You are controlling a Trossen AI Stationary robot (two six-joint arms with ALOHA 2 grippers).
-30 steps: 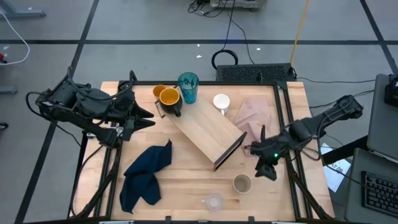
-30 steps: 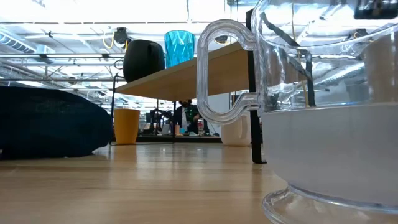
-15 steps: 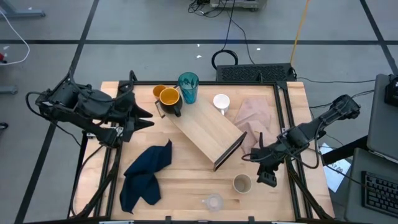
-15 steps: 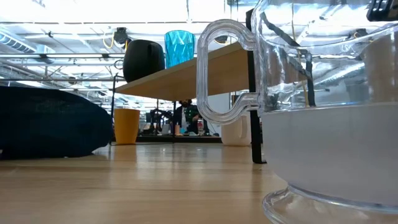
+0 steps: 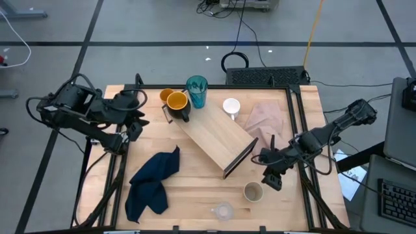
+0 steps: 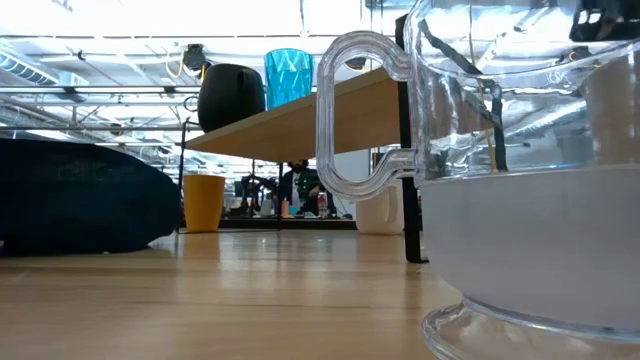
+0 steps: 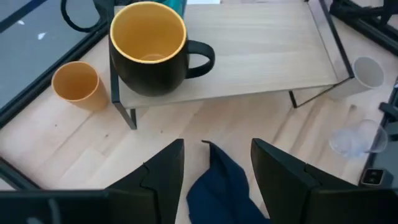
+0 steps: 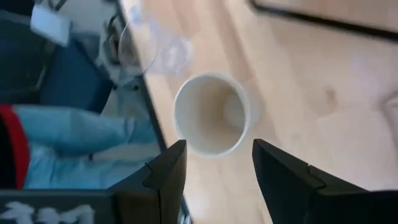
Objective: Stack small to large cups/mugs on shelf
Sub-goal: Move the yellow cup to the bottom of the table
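Note:
The shelf [image 5: 218,140] lies slantwise mid-table. The yellow mug with a dark outside [image 7: 149,50] stands on its far left end, and the teal tumbler [image 5: 197,91] is right behind it. The small orange cup [image 7: 78,84] and the white mug [image 5: 231,107] stand on the table. The beige-grey cup [image 8: 211,115] and the clear cup [image 5: 223,211] stand near the front edge. My right gripper [image 8: 214,168] hovers open just right of the beige-grey cup [image 5: 253,192]. My left gripper [image 7: 216,168] is open at the far left [image 5: 138,119], tipped down toward the table.
A dark blue cloth [image 5: 154,182] lies crumpled at the front left. A pinkish cloth [image 5: 266,117] lies at the far right. In the low view the clear cup [image 6: 520,200] fills the right side and hides what lies behind it.
My left gripper has tipped downward toward the table and sunk a little, and its fingers have drawn back from the shelf's end. My right gripper has turned slightly beside the beige-grey cup. No cup has moved.

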